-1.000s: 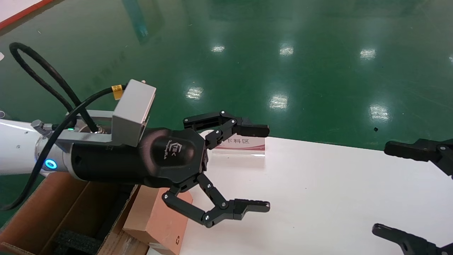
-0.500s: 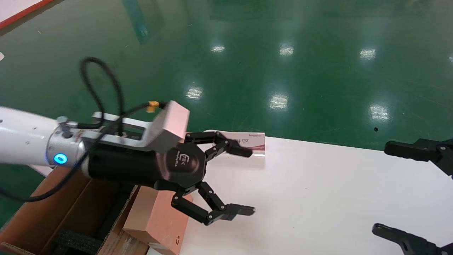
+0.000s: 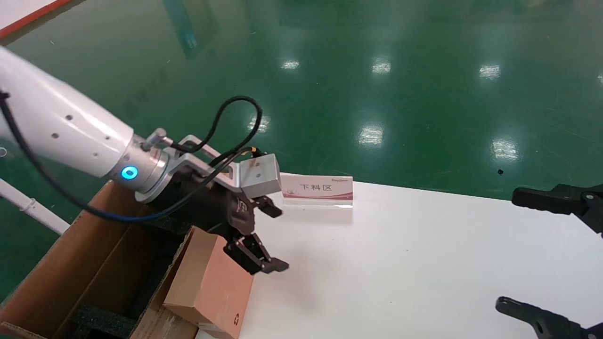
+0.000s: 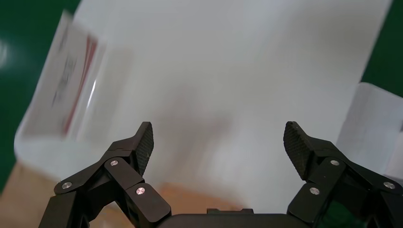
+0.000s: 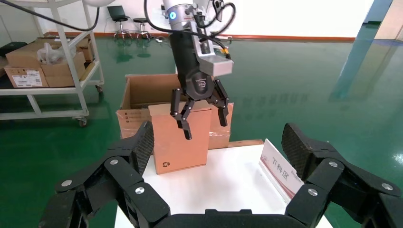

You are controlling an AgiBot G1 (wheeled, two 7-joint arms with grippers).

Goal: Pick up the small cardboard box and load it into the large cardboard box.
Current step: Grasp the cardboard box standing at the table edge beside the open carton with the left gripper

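the left tool hangs right by the top edge of the small box, its fingers spread wide and holding nothing. the small box leans at the table's left edge, against the big box on the floor. this looks like the reaching step. next the tool should drop over the top edge and squeeze. the right tool waits spread open at the right edge.

Table bare between small cardboard box and right end effector; sign stand at far edge; left end effector, jaws spread, just beside box top
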